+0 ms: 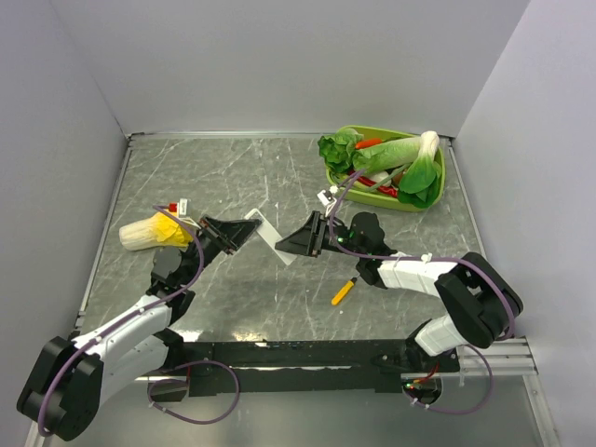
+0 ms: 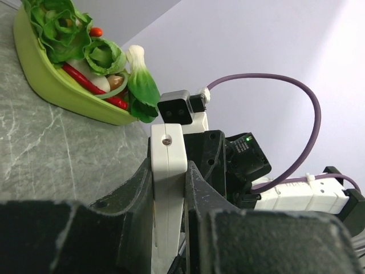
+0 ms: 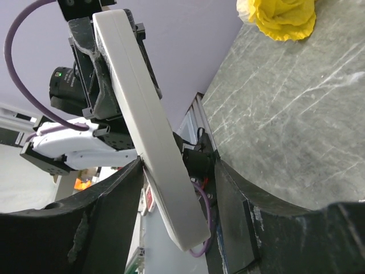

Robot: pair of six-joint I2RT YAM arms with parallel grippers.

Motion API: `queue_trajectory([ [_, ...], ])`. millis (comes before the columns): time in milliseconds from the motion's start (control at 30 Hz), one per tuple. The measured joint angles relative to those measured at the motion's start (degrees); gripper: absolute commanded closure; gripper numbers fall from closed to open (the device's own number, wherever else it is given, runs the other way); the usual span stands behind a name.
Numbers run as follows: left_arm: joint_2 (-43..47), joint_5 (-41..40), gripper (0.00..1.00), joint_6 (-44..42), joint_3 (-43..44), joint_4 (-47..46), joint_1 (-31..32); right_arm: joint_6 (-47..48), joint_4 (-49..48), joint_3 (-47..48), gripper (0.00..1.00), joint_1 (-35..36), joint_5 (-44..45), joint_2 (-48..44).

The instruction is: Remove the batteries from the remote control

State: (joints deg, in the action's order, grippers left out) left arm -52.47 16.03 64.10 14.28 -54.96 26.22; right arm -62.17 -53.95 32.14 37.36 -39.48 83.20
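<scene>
The white remote control (image 1: 269, 238) is held tilted above the table between the two arms. My left gripper (image 1: 242, 233) is shut on its left end; in the left wrist view (image 2: 169, 171) both fingers press its broad faces, and the remote (image 2: 167, 149) stands up edge-on. My right gripper (image 1: 304, 241) is at the other end. In the right wrist view (image 3: 178, 171) its jaws stand open around the remote (image 3: 147, 125): the left finger touches it and a gap shows at the right finger. The batteries are not visible.
A yellow-handled screwdriver (image 1: 344, 291) lies on the table below the right gripper. A green tray (image 1: 437, 191) of vegetables stands at the back right and also shows in the left wrist view (image 2: 54, 91). A yellow and white bouquet (image 1: 154, 233) lies at the left.
</scene>
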Motion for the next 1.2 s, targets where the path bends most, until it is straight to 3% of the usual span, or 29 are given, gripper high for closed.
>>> queue_trajectory([
  [33,0.0,-0.09,0.99,-0.09,-0.15,0.04,0.0,-0.15,0.0,0.0,0.48,0.0,0.0,0.17],
  [100,0.0,-0.35,0.99,-0.24,-0.48,0.11,0.0,-0.24,-0.02,0.0,0.66,0.0,0.04,0.24],
  [167,0.0,-0.7,0.99,0.35,-0.59,0.28,-0.09,0.0,-0.66,0.0,0.74,0.0,-0.66,0.24],
  [467,0.68,-1.9,0.99,2.97,-0.55,2.93,-1.66,1.6,-3.48,-0.04,0.73,0.17,-1.9,1.51],
  [733,-6.12,2.19,0.99,4.59,-0.55,2.91,-5.62,-0.24,-8.94,-0.72,0.7,0.15,-0.55,8.92],
  [1200,-9.29,2.67,0.99,2.6,-0.5,2.8,-6.32,-0.96,-10.78,-0.74,0.55,0.11,-0.28,12.74],
])
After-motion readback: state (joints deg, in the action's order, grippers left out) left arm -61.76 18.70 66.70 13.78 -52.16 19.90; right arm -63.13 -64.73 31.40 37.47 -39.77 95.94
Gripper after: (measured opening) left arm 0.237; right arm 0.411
